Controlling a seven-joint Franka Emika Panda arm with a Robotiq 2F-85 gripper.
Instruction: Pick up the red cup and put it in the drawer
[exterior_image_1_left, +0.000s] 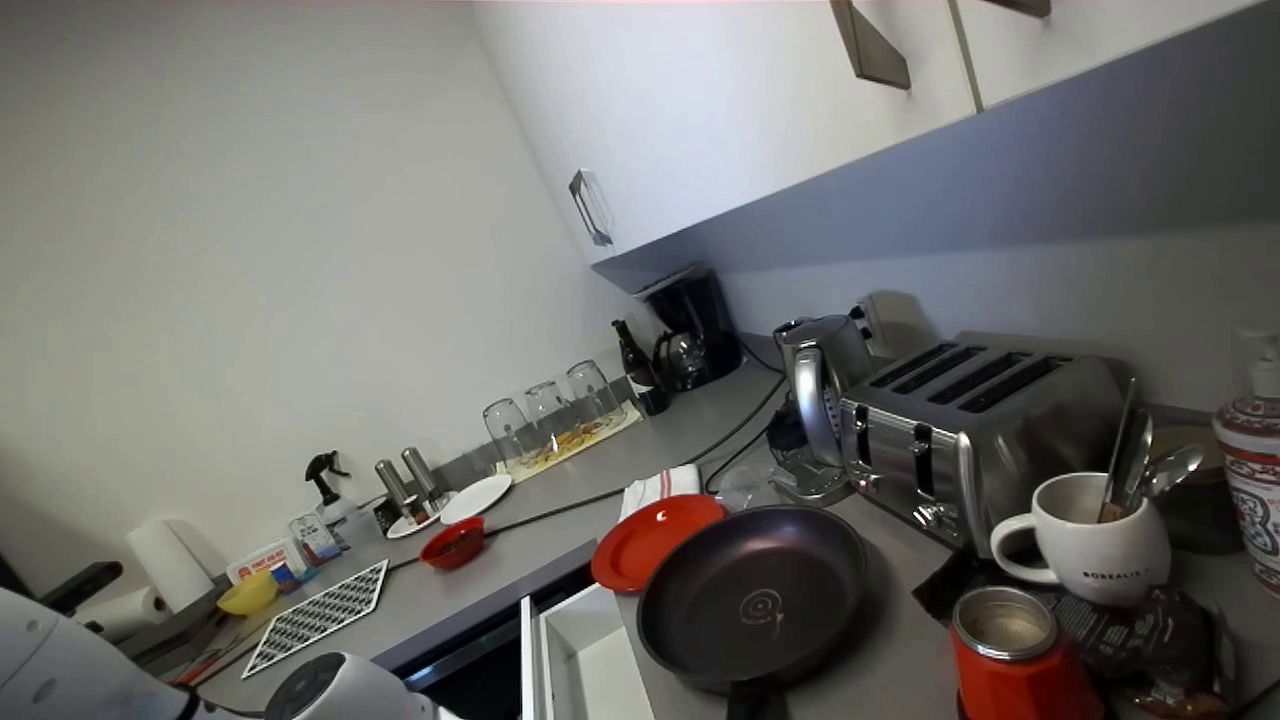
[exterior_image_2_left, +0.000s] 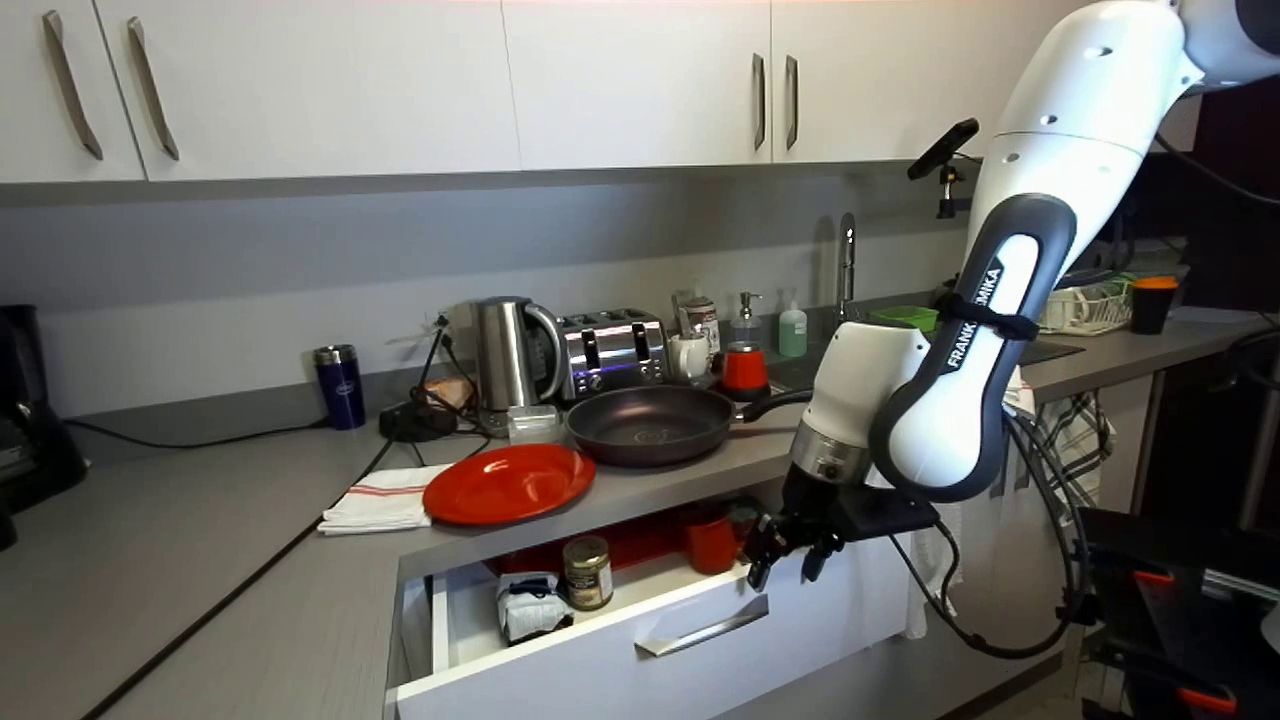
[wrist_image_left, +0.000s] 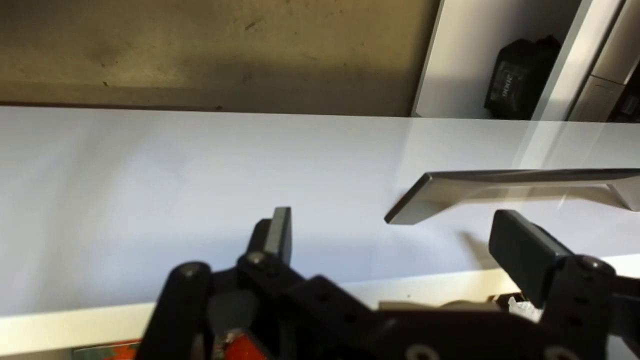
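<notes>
The drawer (exterior_image_2_left: 540, 680) is pulled out beneath the counter (exterior_image_2_left: 200, 560), with a bar handle (exterior_image_2_left: 703, 632) on its outer face. What seems to be the red cup (exterior_image_2_left: 711, 543) is inside the drawer, toward the front, in the shade of the counter's edge. In an exterior view the gripper (exterior_image_2_left: 786, 577) points down at the drawer's front, near the top rim and close to one end of the handle. Its jaws are spread wide: in the wrist view the two fingers (wrist_image_left: 280, 237) stand well apart, and the drawer's pale front shows through the gap.

Toward the end of the drawer farther from the gripper stands a jar (exterior_image_2_left: 588, 573), with a white packet (exterior_image_2_left: 530, 607) just beside it. A flat red item (exterior_image_2_left: 640, 540) lies along the drawer's back.

On the counter above the drawer, a dark frying pan (exterior_image_2_left: 652, 427) sits near the edge, next to a red plate (exterior_image_2_left: 509, 486). A folded white towel (exterior_image_2_left: 385, 500) lies past the drawer's corner. Farther back from the drawer, by the wall, are a steel kettle (exterior_image_2_left: 505, 360), a toaster (exterior_image_2_left: 613, 355), a white mug (exterior_image_1_left: 1090, 560) holding cutlery, and a red pot (exterior_image_1_left: 1025, 670) with a metal rim.
</notes>
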